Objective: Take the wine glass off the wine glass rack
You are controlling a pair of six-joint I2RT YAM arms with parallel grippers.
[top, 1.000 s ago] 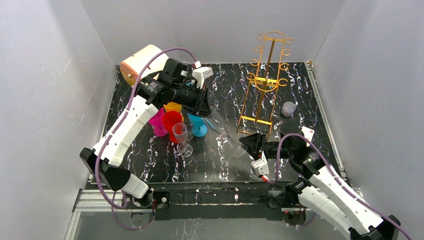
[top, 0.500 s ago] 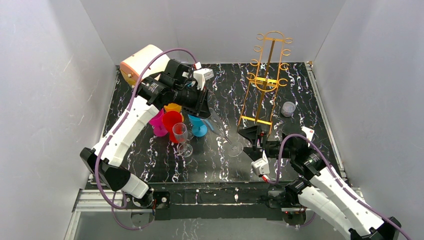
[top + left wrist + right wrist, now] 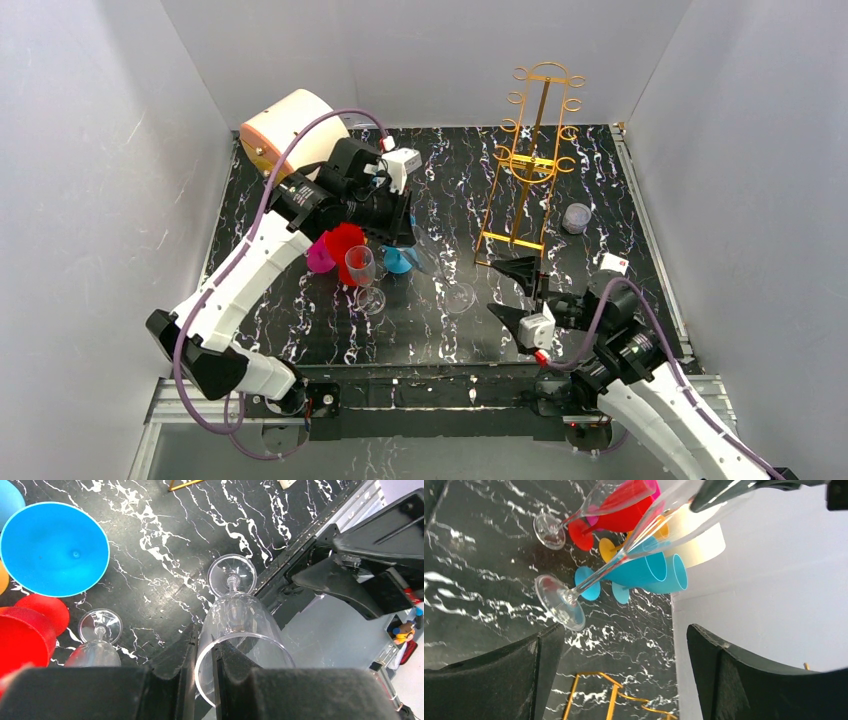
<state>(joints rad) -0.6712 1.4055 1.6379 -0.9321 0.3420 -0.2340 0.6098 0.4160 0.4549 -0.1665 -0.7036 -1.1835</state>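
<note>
A clear wine glass (image 3: 436,262) hangs tilted off the rack, its foot (image 3: 459,298) low over the black marbled table. My left gripper (image 3: 405,232) is shut on its rim, one finger inside the bowl and one outside (image 3: 202,635); the bowl (image 3: 240,622) and foot (image 3: 231,573) point away from the wrist. The gold wire wine glass rack (image 3: 530,160) stands at the back right with nothing on its hooks. Right of the foot and clear of it, my right gripper (image 3: 512,293) is open wide, with nothing between its fingers (image 3: 624,630); the foot (image 3: 559,602) shows ahead of it.
Left of the held glass stand red (image 3: 345,243), pink (image 3: 320,257) and blue (image 3: 398,260) goblets and a second clear glass (image 3: 362,272). A peach and white cylinder (image 3: 285,125) lies at the back left. A small clear cup (image 3: 576,217) sits by the rack's base. White walls enclose the table.
My right gripper opened and let go of the glass foot. The left arm shifted the glass slightly left and lower.
</note>
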